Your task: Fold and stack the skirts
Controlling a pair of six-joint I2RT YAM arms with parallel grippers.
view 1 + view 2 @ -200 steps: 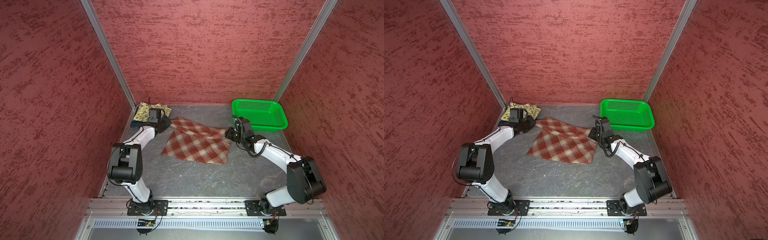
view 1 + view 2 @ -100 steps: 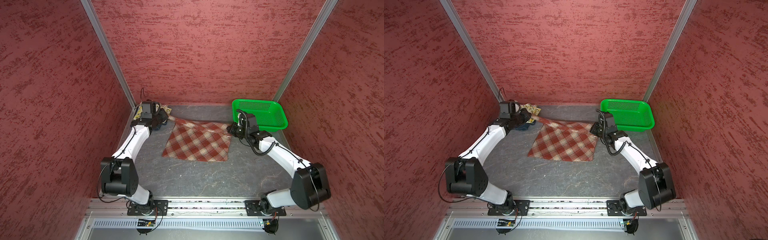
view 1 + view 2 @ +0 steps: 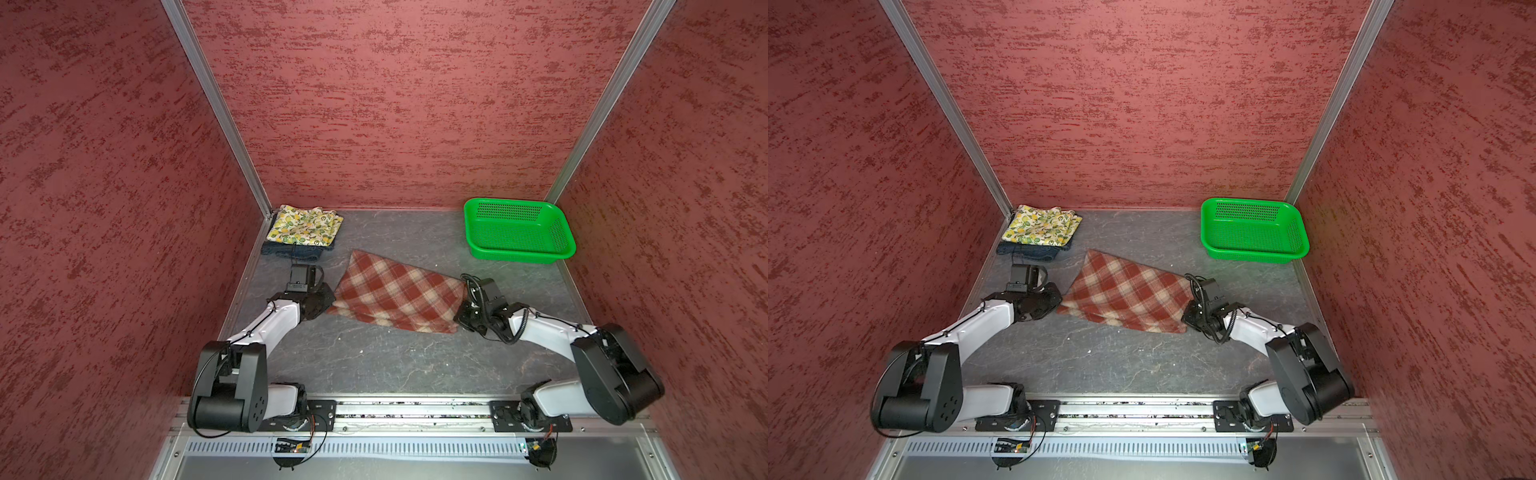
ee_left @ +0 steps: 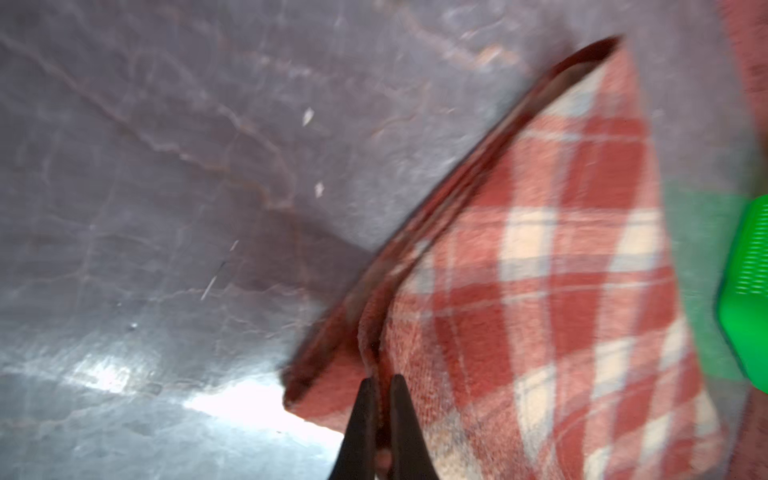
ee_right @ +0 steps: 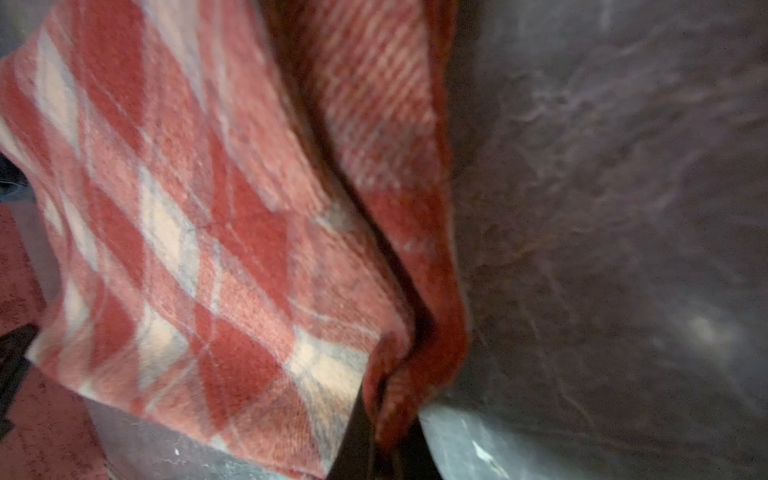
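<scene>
The folded plaid skirt (image 3: pixel 395 297) stretches between both claws over the middle of the bench (image 3: pixel 374 365). The left claw (image 4: pixel 381 382) pinches its left corner, and the right claw (image 5: pixel 384 428) pinches its right edge. The lemon skirt (image 3: pixel 303 224) lies on the denim skirt (image 3: pixel 291 250) in the far left corner.

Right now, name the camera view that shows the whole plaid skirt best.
Go with a top view: in both top views the plaid skirt appears nearly whole, its folded outline clear. Each wrist view shows only a part of it, blurred and up close.
</scene>
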